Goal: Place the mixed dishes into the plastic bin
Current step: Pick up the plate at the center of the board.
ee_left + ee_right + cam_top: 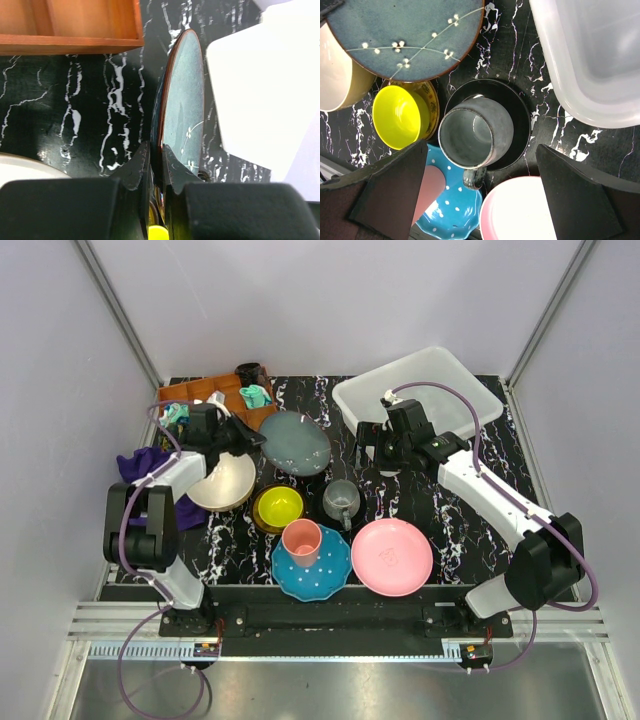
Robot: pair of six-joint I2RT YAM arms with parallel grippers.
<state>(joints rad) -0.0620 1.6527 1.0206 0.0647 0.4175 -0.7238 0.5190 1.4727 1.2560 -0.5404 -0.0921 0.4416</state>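
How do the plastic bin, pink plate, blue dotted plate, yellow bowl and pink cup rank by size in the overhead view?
1. plastic bin
2. pink plate and blue dotted plate: about alike, and the cup hides part of the blue one
3. yellow bowl
4. pink cup

Left gripper [156, 152] is pinched tight on the grey-blue plate [182, 100] rim, arm folded up. Right gripper [482, 147] hangs just right of that plate, jaws wide apart.
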